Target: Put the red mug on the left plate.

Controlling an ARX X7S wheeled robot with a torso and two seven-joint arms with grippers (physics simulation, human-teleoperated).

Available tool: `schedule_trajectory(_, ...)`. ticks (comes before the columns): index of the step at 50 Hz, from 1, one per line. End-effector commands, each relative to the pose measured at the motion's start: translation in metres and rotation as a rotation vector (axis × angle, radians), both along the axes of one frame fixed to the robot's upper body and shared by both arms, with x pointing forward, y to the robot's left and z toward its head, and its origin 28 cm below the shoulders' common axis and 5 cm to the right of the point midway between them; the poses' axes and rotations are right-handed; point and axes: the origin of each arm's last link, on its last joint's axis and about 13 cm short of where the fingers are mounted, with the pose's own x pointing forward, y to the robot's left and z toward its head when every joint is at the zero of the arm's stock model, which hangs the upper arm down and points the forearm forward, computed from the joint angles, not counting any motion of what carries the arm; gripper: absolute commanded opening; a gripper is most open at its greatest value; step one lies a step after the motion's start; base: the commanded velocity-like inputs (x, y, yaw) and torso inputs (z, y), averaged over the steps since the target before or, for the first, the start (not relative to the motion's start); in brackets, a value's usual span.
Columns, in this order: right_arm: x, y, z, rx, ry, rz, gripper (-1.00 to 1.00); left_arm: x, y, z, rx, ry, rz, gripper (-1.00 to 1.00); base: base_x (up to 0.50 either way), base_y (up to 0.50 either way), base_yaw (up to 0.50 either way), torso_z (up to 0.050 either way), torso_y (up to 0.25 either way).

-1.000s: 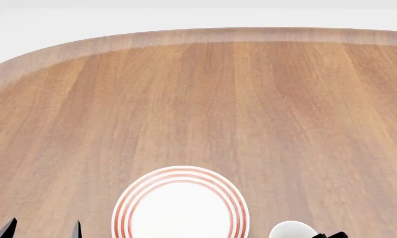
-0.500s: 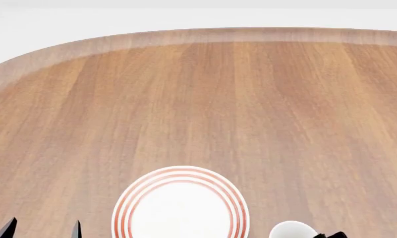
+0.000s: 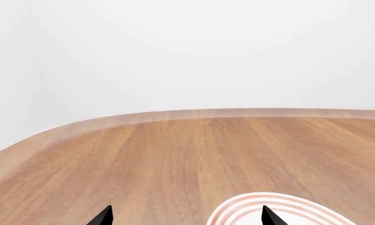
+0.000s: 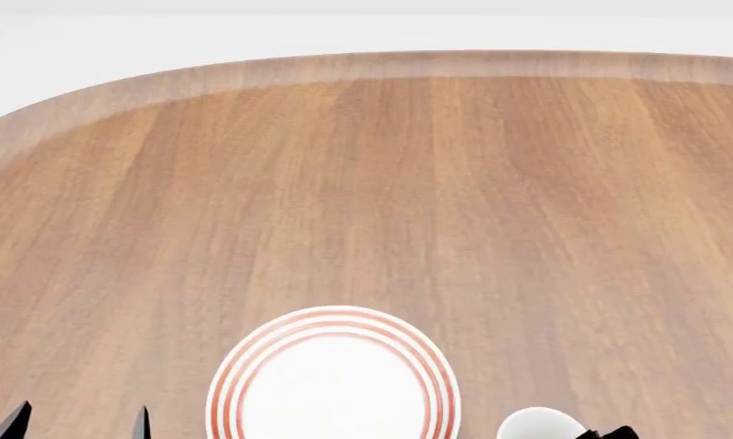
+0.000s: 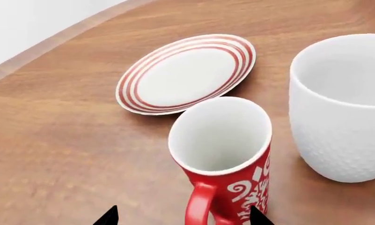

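The red mug (image 5: pixel 228 154), with white scrollwork and a white inside, stands upright on the table, its loop handle (image 5: pixel 200 206) turned toward my right gripper (image 5: pixel 182 218). That gripper is open, and the handle lies between its fingertips without being held. The left plate (image 4: pixel 336 375), white with red rings, lies at the near middle of the table and also shows beyond the mug (image 5: pixel 187 72). My left gripper (image 4: pixel 80 422) is open and empty to the left of the plate. The plate's rim (image 3: pixel 281 211) shows by one fingertip in the left wrist view.
A larger plain white mug (image 5: pixel 343 103) stands close beside the red mug. A white rounded top (image 4: pixel 540 425) shows at the near right of the head view; I cannot tell which mug it is. The wooden table (image 4: pixel 403 183) stretches far back to a rounded edge.
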Motion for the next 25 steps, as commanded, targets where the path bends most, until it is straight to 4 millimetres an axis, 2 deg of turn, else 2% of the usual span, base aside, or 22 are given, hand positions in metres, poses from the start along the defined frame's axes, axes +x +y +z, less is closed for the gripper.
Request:
schedule_trajectory(1, 0.0039, -0.0003, -0.0046, -0.005, 0.025, -0.004, 1.00, 0.0000, 0.0001, 0.0000, 0.000, 0.000, 0.001, 1.00, 0.00, 0.00, 0.00, 0.000, 0.000)
schedule_trajectory(25, 0.0070, -0.0021, -0.0090, -0.001, 0.043, -0.012, 1.00, -0.0003, 0.0007, 0.0006, 0.000, -0.002, 0.004, 1.00, 0.00, 0.00, 0.00, 0.000, 0.000)
